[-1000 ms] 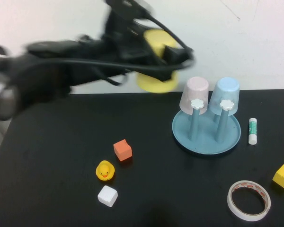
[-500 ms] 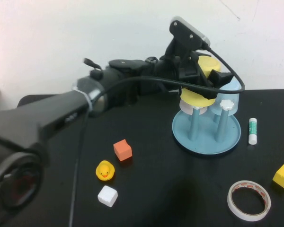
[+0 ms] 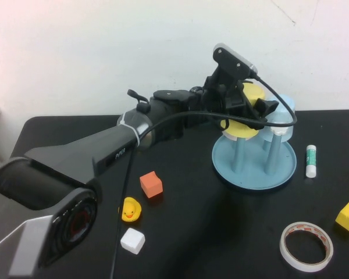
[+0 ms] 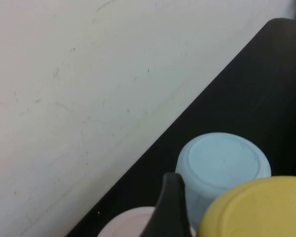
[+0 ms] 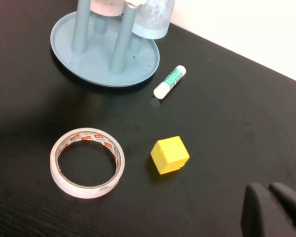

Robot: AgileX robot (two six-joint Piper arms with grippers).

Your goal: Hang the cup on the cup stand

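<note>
My left gripper holds the yellow cup upside down over the back-left pegs of the light-blue cup stand. The cup's rim is about level with the white flower caps. In the left wrist view the yellow cup fills the corner beside one dark finger, with the light blue cup and the pink cup right behind it. The arm hides the pink cup in the high view. My right gripper is shut and empty, high over the table to the right of the stand.
A glue stick, a yellow cube and a tape roll lie to the right of the stand. An orange cube, a rubber duck and a white cube lie to its left. The wall is close behind.
My left arm swung right with the yellow cup, from left of the stand to over its pegs, then sank a good way. The other things have not moved.
</note>
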